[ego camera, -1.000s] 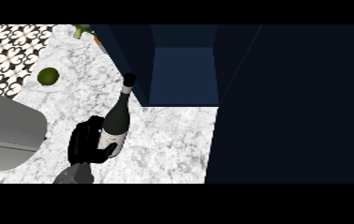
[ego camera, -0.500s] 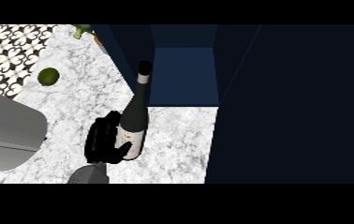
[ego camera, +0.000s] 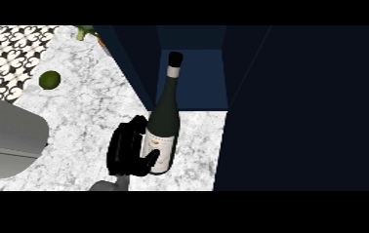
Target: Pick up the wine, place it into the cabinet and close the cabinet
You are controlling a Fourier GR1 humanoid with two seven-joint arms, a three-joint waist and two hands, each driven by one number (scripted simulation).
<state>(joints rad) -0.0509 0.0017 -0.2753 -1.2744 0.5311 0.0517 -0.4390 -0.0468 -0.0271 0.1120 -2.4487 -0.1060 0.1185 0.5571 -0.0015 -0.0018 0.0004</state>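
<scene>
Left hand (ego camera: 128, 149) grips wine bottle (ego camera: 163, 125) — neck toward open cabinet (ego camera: 191, 78).

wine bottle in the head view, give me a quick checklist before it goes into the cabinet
1. Bottle held: ok. The left robot hand is curled round the lower body of the wine bottle.
2. Cabinet open: ok. The cabinet shows a blue opening just behind the bottle's neck.
3. Bottle aimed at the opening: ok. Its cap points toward the opening.
4. Bottle clear of the counter: cannot tell from this steep view.
5. Side clearance: cannot tell. The neck is just right of the cabinet's left wall, depth unclear.
6. Right hand ready for the door: cannot tell, it is not in view.
</scene>
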